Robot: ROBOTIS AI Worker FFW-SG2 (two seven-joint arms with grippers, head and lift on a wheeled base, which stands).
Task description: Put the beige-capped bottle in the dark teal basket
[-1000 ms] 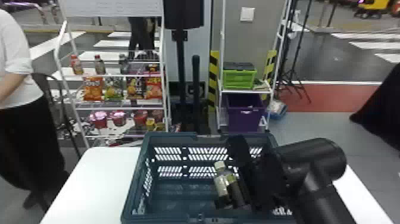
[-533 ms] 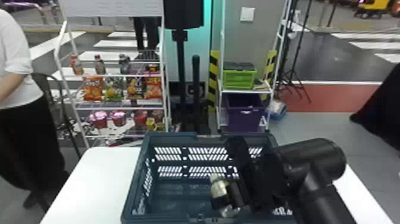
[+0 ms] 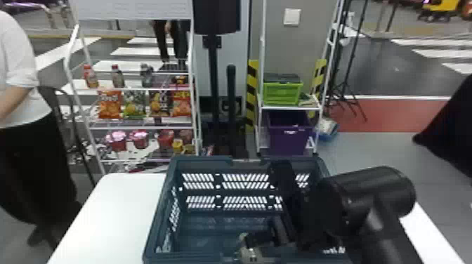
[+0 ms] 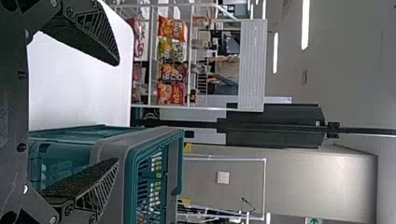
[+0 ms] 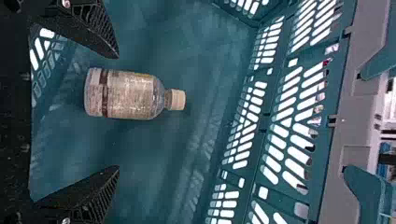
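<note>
Clear plastic beige-capped bottle lying in the dark teal slatted plastic basket, pale label dark-banded, right gripper spread wide, holding nothing, left gripper wide apart too, empty

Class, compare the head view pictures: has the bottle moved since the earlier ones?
Yes. In the head view, the bottle now sits lower in the picture, farther from the far rim of the basket.

The head view looks forward and down across the basket to the far rack, which the left wrist view also faces. The right wrist view looks closely into the basket.
</note>
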